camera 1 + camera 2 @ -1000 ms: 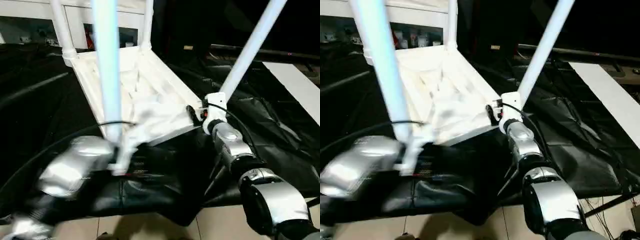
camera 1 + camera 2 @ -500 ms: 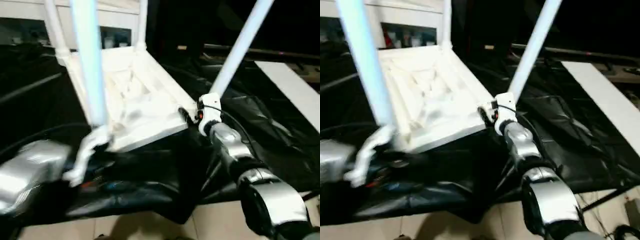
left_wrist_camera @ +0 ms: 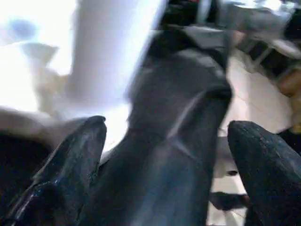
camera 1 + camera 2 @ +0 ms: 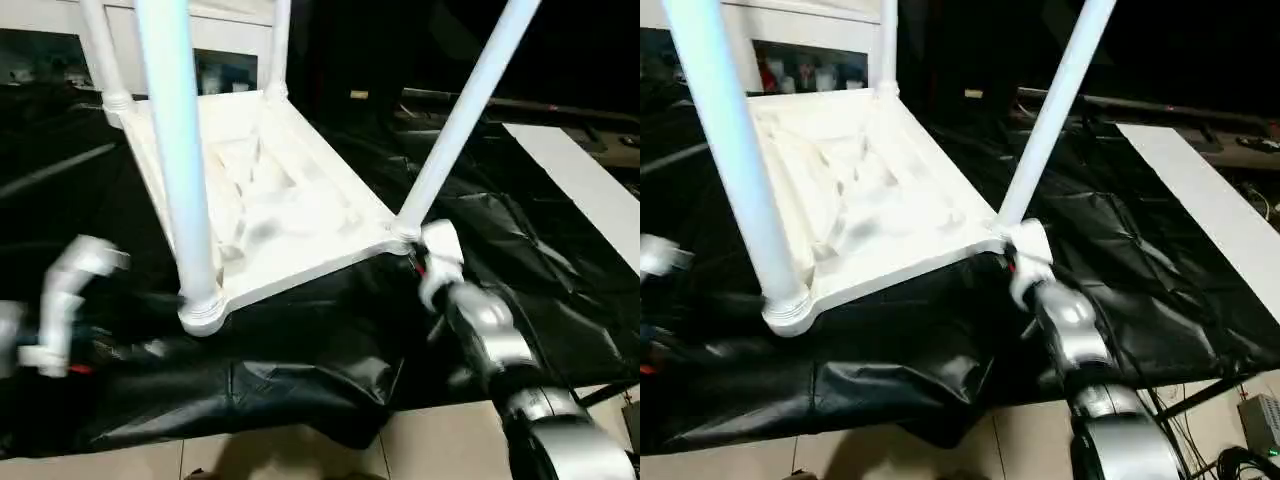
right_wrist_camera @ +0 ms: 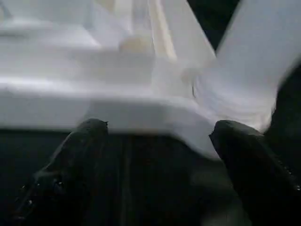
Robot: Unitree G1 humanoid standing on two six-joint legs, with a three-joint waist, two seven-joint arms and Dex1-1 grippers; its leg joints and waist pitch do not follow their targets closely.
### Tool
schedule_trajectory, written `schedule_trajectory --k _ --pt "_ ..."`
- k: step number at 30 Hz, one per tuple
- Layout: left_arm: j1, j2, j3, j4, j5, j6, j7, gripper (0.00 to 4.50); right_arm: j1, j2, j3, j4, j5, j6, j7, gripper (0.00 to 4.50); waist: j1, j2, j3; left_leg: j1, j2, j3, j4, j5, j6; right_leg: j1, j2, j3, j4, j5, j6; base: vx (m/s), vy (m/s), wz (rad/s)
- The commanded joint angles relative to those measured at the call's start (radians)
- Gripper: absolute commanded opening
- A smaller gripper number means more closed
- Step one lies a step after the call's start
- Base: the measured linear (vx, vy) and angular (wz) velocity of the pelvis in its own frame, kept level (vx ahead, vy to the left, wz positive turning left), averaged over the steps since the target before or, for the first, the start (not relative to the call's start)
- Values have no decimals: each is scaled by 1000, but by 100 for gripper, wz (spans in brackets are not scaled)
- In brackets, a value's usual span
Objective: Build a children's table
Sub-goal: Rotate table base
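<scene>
Table corner [image 5: 155, 110] just beyond open right pincer [image 5: 157, 136].

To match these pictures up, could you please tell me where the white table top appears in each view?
Left eye view: table top upside down, centre-left, legs pointing up.
Right eye view: the same, further toward picture left.
Left wrist view: probably the bright white patch beyond the left gripper.
Right wrist view: its edge just ahead of the right gripper.
Shared landmark: the corner leg beside the right gripper.
</scene>
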Motion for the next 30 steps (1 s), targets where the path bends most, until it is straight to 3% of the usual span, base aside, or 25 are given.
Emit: schedule_trajectory --k 1,6,8,10,11,13,15,19,24,30 --pt "-7 5 16 42 29 -37 42 448 13 -18 -7 -32 -3 27 -26 399 -7 33 -51 17 4 5 -76 -320 -43 31 -46 41 -83 -310 -144 0 0 0" --pt "-38 -21 32 129 68 -122 106 448 25 -15 -6 -36 -9 36 -48 399 -4 34 -54 19 4 4 -76 -319 -45 32 -49 42 -83 -303 -144 0 0 0" --pt "-101 -112 20 150 51 -206 130 448 25 2 -2 -56 -12 55 -58 399 -2 30 -54 19 5 5 -77 -294 -39 34 -47 41 -80 -257 -155 0 0 0" --pt "-140 -161 7 164 46 -240 144 448 18 10 1 -55 -15 60 -61 399 3 34 -55 26 5 9 -75 -296 -42 29 -48 41 -81 -234 -167 0 0 0" --pt "-165 -194 -2 170 38 -248 148 448 12 17 6 -50 -20 65 -66 399 4 34 -58 19 5 6 -77 -281 -47 37 -51 40 -76 -221 -168 0 0 0" --pt "-187 -223 -16 169 24 -249 145 448 5 24 11 -42 -24 69 -68 399 4 30 -58 19 5 7 -76 -276 -48 36 -50 40 -74 -210 -165 0 0 0" --pt "-216 -264 -44 151 -4 -243 131 448 -7 34 17 -28 -28 75 -73 399 7 30 -60 21 4 7 -74 -274 -49 37 -52 40 -74 -217 -161 0 0 0" --pt "-254 -333 -150 72 -77 -182 86 448 -40 57 28 11 -45 85 -102 399 7 27 -62 15 5 7 -74 -248 -60 43 -53 39 -68 -189 -169 0 0 0" --pt "-295 -383 -261 86 -13 -192 57 448 -68 57 34 36 -57 94 -96 399 0 26 -63 8 3 5 -71 -230 -56 49 -53 41 -69 -197 -148 0 0 0" --pt "-356 -436 -338 131 51 -227 87 448 -96 46 37 62 -51 96 -67 399 0 32 -64 13 3 8 -68 -226 -47 47 -49 40 -69 -165 -160 0 0 0"
